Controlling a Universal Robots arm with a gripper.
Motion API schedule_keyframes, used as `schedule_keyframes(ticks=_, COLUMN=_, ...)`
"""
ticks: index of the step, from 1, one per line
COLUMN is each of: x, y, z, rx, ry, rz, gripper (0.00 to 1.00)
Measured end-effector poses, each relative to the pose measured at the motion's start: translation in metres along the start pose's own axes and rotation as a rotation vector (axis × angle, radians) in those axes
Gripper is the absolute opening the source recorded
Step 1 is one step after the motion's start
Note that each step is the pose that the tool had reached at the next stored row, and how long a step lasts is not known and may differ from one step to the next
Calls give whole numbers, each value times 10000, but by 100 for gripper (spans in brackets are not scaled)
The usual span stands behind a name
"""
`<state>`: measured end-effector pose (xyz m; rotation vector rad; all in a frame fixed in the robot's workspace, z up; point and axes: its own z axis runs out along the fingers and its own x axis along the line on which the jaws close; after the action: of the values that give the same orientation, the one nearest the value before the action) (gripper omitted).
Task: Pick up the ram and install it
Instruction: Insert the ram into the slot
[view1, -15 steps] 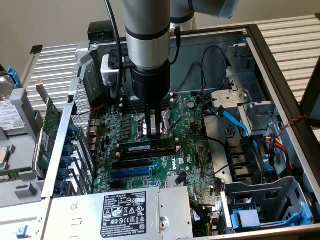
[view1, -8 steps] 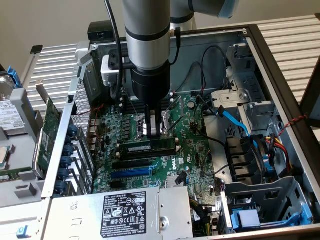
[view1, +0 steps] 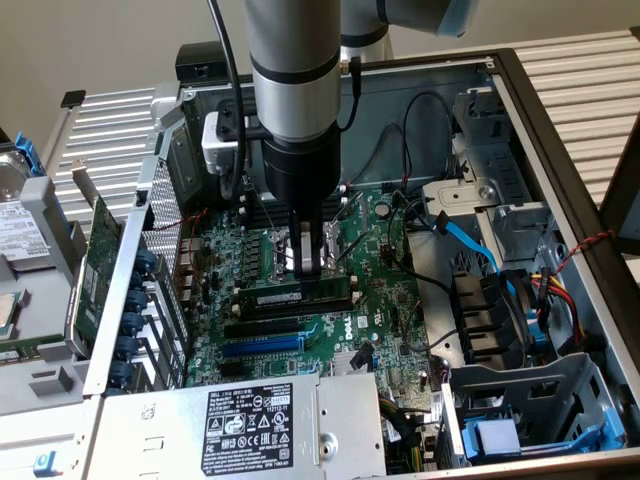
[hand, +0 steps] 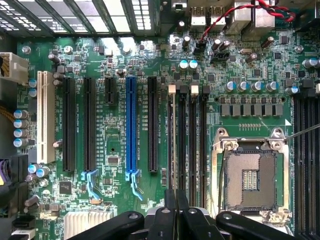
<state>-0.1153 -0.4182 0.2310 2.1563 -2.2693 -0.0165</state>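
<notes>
The ram (view1: 296, 297) was seen lying lengthwise along the bank of memory slots (hand: 187, 140) on the motherboard (view1: 330, 330), its white label facing sideways, just below the tips of the pincer (view1: 310, 262) in the exterior view. Whether it was fully pressed home, with the white end clips (hand: 172, 89) locked, could not be told; it appeared to sit level in line with a slot, so the insertion was judged to be at or near its end rather than at its start. In the wrist view the stick itself could be made out among the dark slots. The pincer was held directly above the stick, upright, beside the open processor socket (hand: 250, 175). Its fingers (hand: 170, 215) were seen pressed close together in the wrist view, with the thin edge of the ram visible between them; contact with the top edge of the ram could not be confirmed. The pick-up was therefore judged done, and only final seating or its checking was judged left. The larger green expansion card (view1: 95, 270) stood outside the case (view1: 560, 150), untouched.
</notes>
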Motion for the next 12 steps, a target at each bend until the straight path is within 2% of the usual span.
schedule_keyframes(ticks=12, x=0, y=4, z=33, rx=-1, ry=2, rz=0, gripper=13)
